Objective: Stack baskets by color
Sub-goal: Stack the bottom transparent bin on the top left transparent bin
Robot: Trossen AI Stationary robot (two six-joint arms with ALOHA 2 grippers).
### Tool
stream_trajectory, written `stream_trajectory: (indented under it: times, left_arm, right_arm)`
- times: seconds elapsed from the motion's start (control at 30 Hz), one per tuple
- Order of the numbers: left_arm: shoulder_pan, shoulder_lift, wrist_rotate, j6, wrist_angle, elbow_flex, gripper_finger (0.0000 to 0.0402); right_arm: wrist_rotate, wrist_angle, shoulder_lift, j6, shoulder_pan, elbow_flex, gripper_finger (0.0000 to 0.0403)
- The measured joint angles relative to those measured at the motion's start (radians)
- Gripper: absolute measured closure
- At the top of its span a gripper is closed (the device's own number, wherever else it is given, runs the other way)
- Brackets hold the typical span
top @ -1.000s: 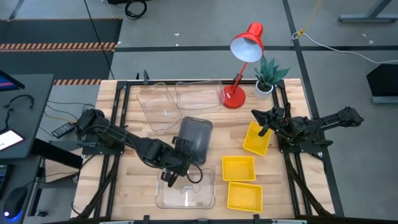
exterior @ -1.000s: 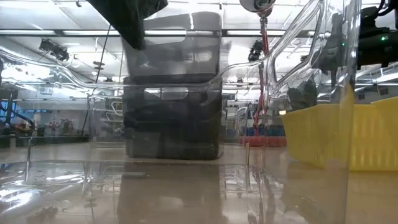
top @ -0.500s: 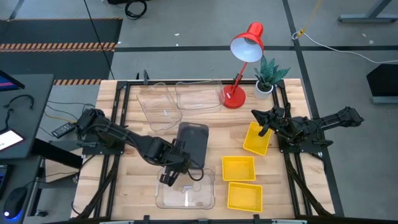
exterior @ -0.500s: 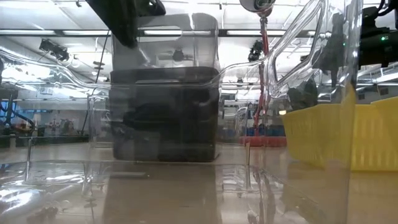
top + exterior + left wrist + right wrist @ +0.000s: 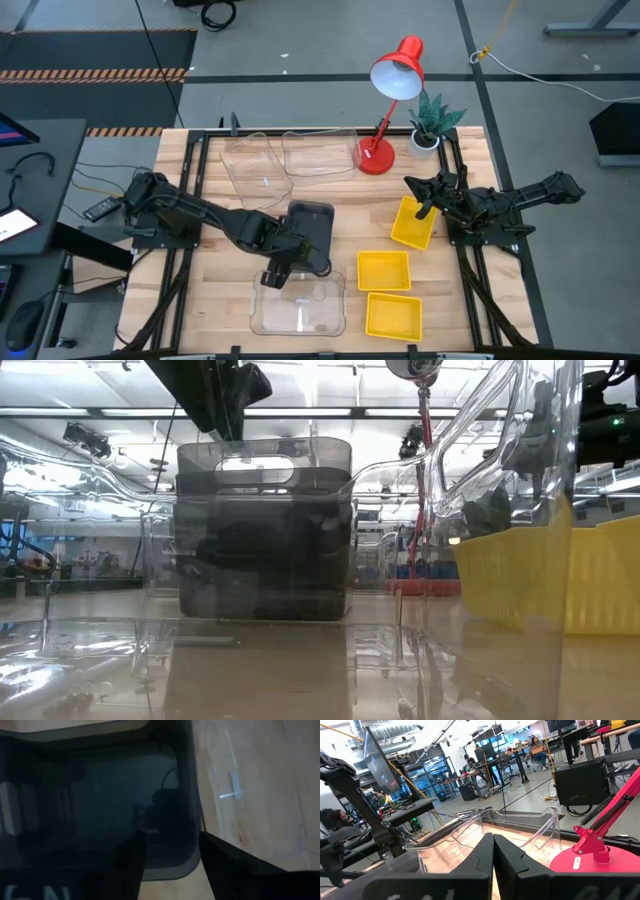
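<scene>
Two dark grey baskets (image 5: 312, 232) stand nested mid-table, the upper one seated in the lower; the low view shows them as one stack (image 5: 265, 530). My left gripper (image 5: 297, 265) hangs open over the stack's near end. In the left wrist view (image 5: 172, 865) its fingers stand on either side of the upper basket's corner wall (image 5: 192, 820), apart from it. My right gripper (image 5: 493, 865) waits shut at the right (image 5: 424, 205), above a tilted yellow basket (image 5: 412, 224). Two more yellow baskets (image 5: 384, 270) (image 5: 393, 315) lie flat near the front.
One clear basket (image 5: 300, 305) lies just in front of the grey stack, and two more (image 5: 250, 172) (image 5: 320, 152) sit at the far side. A red desk lamp (image 5: 392, 100) and a small potted plant (image 5: 432, 125) stand at the far right.
My left gripper has opened and let go of the upper grey basket, which it held raised above the lower one. The basket has dropped and now sits nested in the lower basket. The gripper has stayed in place.
</scene>
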Motion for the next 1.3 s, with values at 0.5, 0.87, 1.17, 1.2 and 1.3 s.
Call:
stream_trajectory:
  times: [0.5, 0.87, 1.17, 1.2, 1.3]
  left_arm:
    - [0.091, -0.173, -0.037, 0.141, 0.24, -0.238, 0.0255]
    - [0.154, -0.463, -0.038, 0.121, 0.612, -0.566, 0.0282]
    - [0.172, -0.605, -0.045, 0.097, 0.781, -0.733, 0.0283]
    - [0.172, -0.615, -0.047, 0.093, 0.796, -0.748, 0.0283]
    - [0.172, -0.642, -0.066, 0.089, 0.815, -0.798, 0.0283]
  right_arm:
    - [0.0, 0.005, 0.0, 0.0, 0.0, 0.0, 0.0391]
    - [0.006, 0.077, 0.0, 0.028, 0.0, 0.0, 0.0391]
    - [-0.078, 0.184, 0.002, 0.008, -0.001, 0.0, 0.0391]
    - [-0.105, 0.188, 0.006, -0.008, -0.001, 0.0, 0.0391]
    - [-0.178, 0.184, 0.013, -0.035, -0.002, 0.0, 0.0391]
